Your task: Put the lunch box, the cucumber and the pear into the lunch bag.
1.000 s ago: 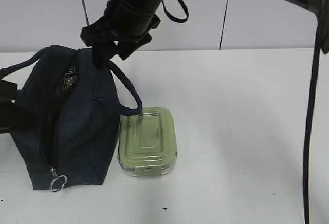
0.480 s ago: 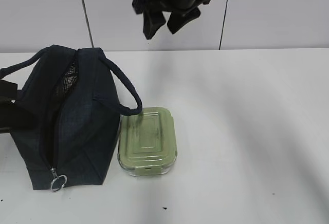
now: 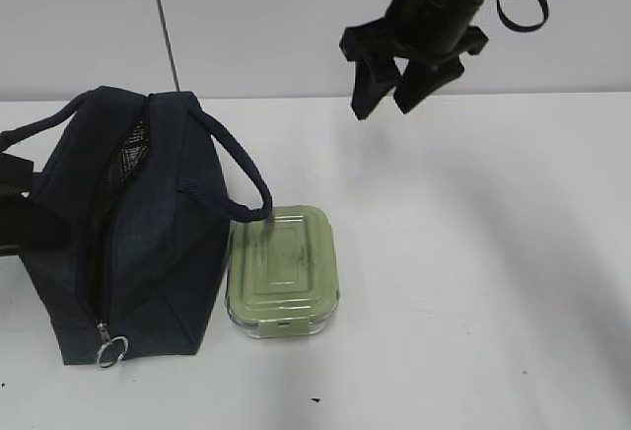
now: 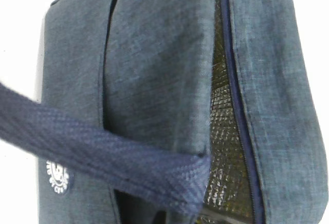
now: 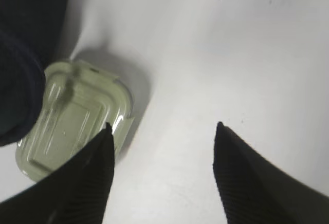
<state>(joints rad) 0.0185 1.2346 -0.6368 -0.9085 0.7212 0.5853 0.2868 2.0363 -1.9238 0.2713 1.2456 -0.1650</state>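
Right tool (image 3: 386, 90) moved right since last frame, off the lunch bag (image 3: 128, 243).
Fingers spread, empty; lunch box (image 3: 283, 270) unmoved on desk (image 3: 473, 282); left tool shut.

Navy lunch bag (image 3: 128, 233), sage-lidded lunch box (image 3: 283, 270).

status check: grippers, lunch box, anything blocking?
Right gripper open, empty, high above table. Left gripper shut. Lunch box lidded, on table against lunch bag; bag unzipped. Bag handle overhangs box edge.
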